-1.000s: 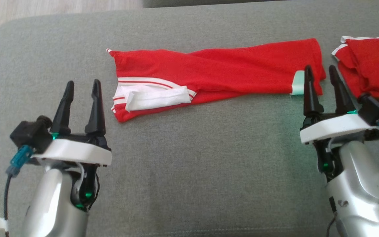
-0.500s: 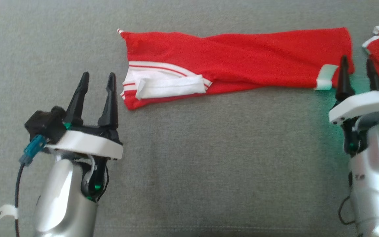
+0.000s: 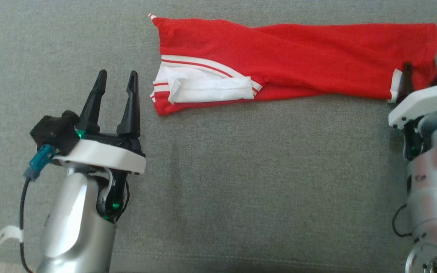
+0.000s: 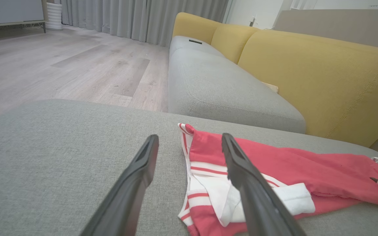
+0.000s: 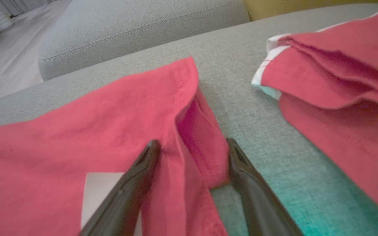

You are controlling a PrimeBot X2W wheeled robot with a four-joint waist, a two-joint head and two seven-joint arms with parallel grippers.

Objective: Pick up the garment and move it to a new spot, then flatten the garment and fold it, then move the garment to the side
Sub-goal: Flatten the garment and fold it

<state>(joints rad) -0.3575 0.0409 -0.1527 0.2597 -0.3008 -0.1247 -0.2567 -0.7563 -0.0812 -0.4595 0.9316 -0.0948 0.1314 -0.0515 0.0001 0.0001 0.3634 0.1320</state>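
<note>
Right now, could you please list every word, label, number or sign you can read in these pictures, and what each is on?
None can be read.
White tag on the left arm's cable: dark marks, too blurred to read.
White patch on the red garment: shows no print.

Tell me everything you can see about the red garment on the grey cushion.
The red garment, thin knit-looking fabric, lies flat as a long, slightly wrinkled band on the grey cushion. Its left end shows white stripes and a folded white panel; a white patch sits near the right end. The right gripper's open fingers straddle that right corner; the left gripper hovers apart.
</note>
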